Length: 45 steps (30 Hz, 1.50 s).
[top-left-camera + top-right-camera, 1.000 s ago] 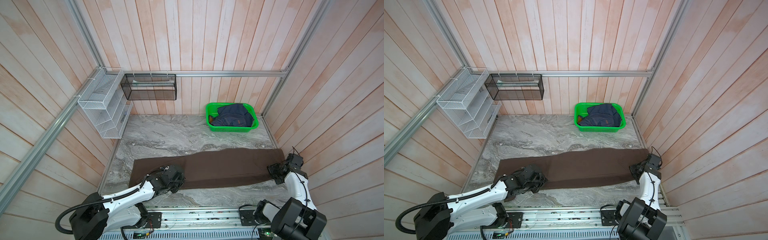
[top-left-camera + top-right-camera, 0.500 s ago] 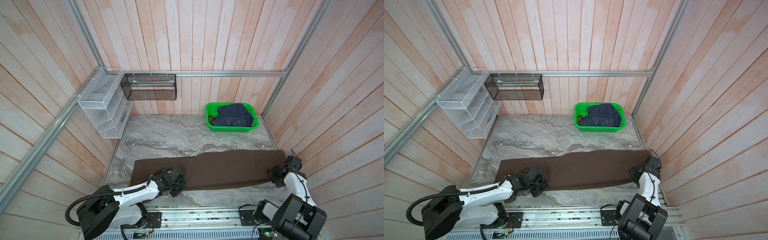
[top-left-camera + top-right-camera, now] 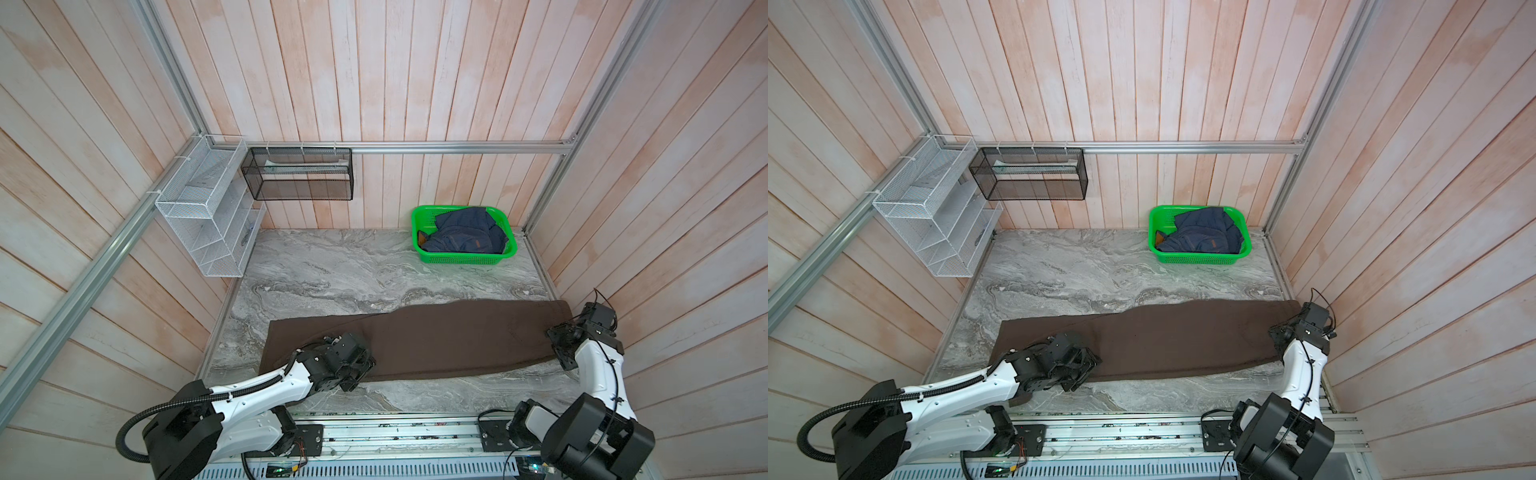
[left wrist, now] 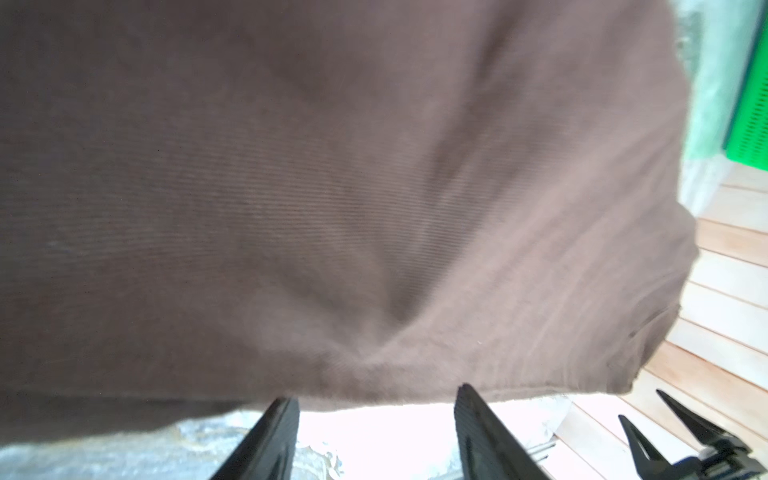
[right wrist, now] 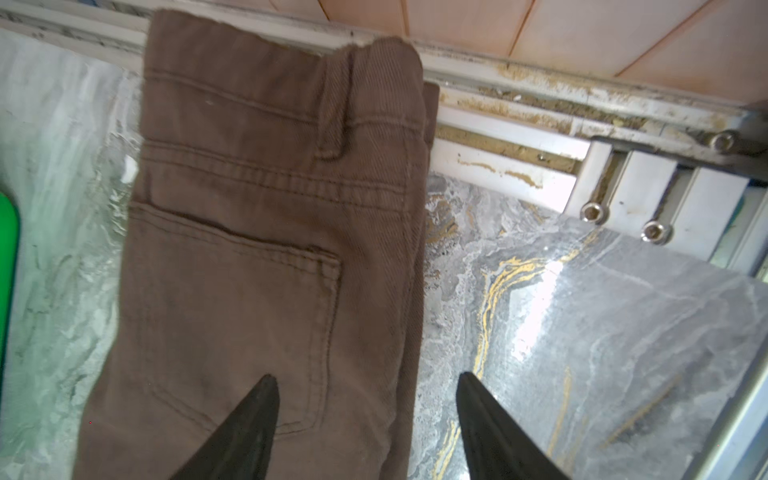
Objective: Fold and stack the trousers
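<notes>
Brown trousers point(image 3: 436, 336) lie flat across the marble worktop point(image 3: 332, 270), well apart from the green basket point(image 3: 465, 259). The left end effector point(image 4: 374, 392), jaws parted and empty, sits at the trouser edge farthest from the basket. The right end effector point(image 5: 365, 376), likewise spread and empty, straddles the waist end nearer it.

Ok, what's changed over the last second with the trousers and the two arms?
Both opened and let go: the left end effector now stands open at the trousers' near edge, the right end effector open over the waistband end. The left arm drew back slightly. The trousers stay flat across the table; the green basket hasn't moved.
</notes>
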Each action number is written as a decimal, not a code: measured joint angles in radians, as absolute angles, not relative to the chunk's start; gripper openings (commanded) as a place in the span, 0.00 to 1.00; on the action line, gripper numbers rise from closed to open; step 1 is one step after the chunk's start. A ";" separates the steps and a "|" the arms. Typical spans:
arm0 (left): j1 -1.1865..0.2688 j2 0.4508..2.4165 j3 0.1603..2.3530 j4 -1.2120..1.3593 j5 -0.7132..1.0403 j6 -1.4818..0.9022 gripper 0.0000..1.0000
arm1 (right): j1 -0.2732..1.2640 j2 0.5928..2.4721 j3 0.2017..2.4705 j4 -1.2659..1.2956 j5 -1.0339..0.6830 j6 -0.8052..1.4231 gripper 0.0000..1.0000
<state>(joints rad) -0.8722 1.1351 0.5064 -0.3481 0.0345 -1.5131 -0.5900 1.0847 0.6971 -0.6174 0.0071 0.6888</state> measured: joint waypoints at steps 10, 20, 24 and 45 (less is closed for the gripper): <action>-0.693 1.039 0.597 -0.466 -0.003 -1.398 0.65 | -0.134 1.103 0.798 -0.569 -0.007 0.793 0.46; -0.446 1.017 0.674 -0.631 -0.023 -1.217 0.69 | 0.380 1.475 0.861 -0.440 -0.044 0.842 0.37; -0.370 1.017 0.696 -0.684 -0.039 -1.152 0.71 | 0.363 1.582 0.852 -0.419 -0.034 0.825 0.37; -0.068 1.280 0.768 -0.726 0.023 -0.820 0.63 | 0.036 1.638 0.863 -0.286 -0.038 0.727 0.39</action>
<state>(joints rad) -0.0681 1.2804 0.7685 -0.7258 0.0235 -0.8204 0.0357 1.6382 0.8627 -0.2859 -0.0383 0.7269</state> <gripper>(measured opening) 0.651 0.386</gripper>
